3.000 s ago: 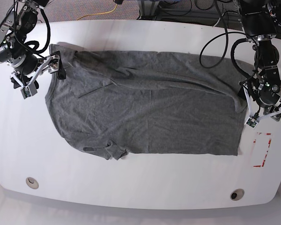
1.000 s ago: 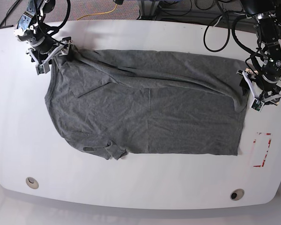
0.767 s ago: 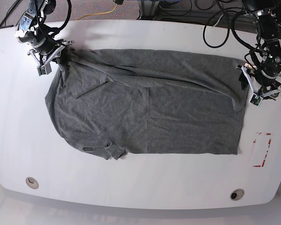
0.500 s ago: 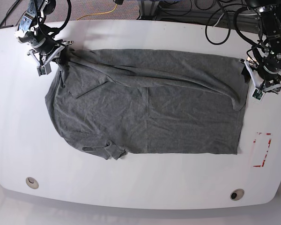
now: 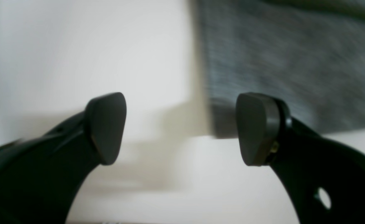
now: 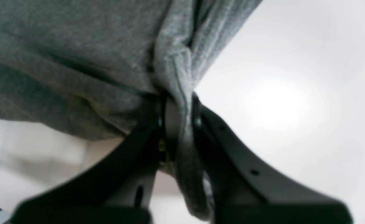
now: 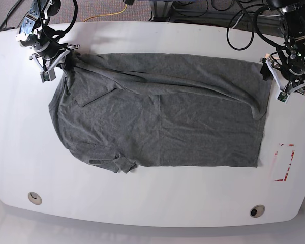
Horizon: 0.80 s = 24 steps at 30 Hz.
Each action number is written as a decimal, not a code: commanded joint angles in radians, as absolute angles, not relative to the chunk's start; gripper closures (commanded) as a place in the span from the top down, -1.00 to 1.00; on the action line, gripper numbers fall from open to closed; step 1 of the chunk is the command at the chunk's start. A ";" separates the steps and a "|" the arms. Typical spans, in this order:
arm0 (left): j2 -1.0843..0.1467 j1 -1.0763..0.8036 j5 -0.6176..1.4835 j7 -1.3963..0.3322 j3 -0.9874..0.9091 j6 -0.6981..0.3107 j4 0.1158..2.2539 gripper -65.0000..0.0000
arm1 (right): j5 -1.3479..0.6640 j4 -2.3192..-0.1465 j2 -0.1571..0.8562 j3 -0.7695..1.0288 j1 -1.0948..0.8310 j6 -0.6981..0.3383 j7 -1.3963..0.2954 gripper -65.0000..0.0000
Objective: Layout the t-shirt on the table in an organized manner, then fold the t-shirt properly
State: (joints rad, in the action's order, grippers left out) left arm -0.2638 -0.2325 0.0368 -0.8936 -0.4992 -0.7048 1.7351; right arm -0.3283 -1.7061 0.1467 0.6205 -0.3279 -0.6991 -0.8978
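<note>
The grey t-shirt lies spread flat across the white table, with a diagonal ridge of folds in its far half and a bunched sleeve at the near left. At the shirt's far-left corner my right gripper is shut on a pinch of fabric. The right wrist view shows that cloth squeezed in the right gripper. My left gripper stands open at the shirt's far-right corner. In the left wrist view the left gripper holds nothing, and the shirt's corner lies just beyond its right-hand fingertip.
A red tape rectangle marks the table near the right edge. Two round cable holes sit along the near edge. Cables and arm bases crowd the far edge behind both arms.
My left gripper slid along the shirt's right edge toward the far corner and opened wider. The right gripper closed on the far-left corner and stayed there.
</note>
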 commanded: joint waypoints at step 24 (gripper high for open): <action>-0.282 -0.222 0.036 -0.878 -0.437 -0.698 1.560 0.23 | -0.338 -1.724 0.162 0.625 -0.328 -0.698 -0.892 -0.96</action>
State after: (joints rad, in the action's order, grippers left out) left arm -0.2806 -0.2134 0.0669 -0.8417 -0.4423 -0.6960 1.5814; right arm -0.3294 -1.7065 0.1474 0.6209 -0.3283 -0.6991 -0.8978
